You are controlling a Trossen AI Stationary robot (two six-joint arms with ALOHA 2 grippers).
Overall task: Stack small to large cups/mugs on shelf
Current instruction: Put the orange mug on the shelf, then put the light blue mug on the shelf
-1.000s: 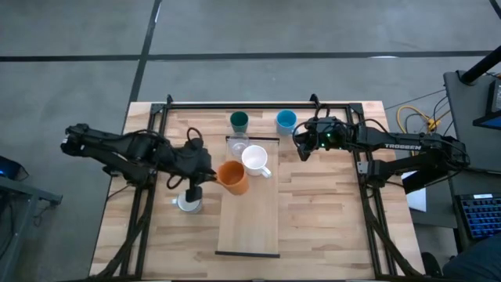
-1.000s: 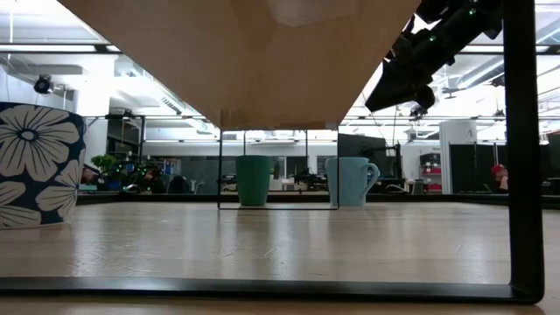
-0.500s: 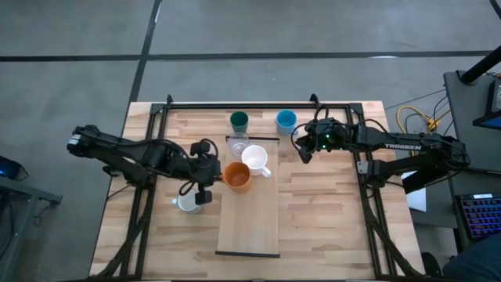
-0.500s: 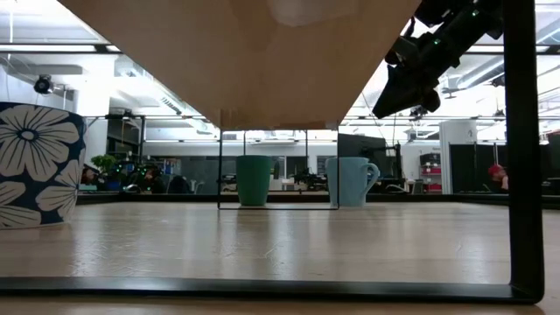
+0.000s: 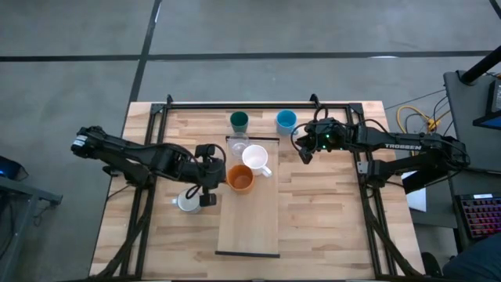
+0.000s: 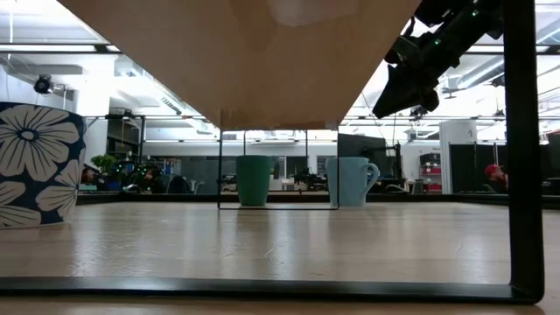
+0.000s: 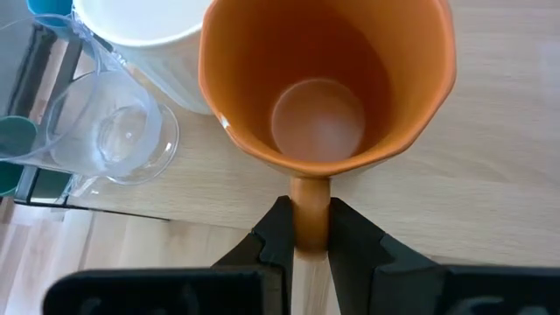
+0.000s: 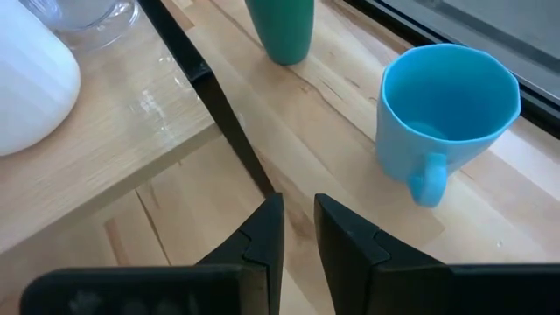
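I saw the shelf [image 5: 249,227] lying along the table's [image 5: 329,219] middle. On the shelf's far end stood three cups [image 5: 240,178] close together. Beyond that end, two cups [image 5: 239,121] stood on the table. Left of the shelf sat another mug [image 5: 187,202].

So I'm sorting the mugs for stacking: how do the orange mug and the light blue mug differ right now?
The orange mug stands on the shelf, its handle pinched by the left claw; the light blue mug stands free on the tabletop beyond the shelf, with the right claw empty nearby. The orange mug has neighbours close by; the light blue mug stands apart. Both are upright and empty.
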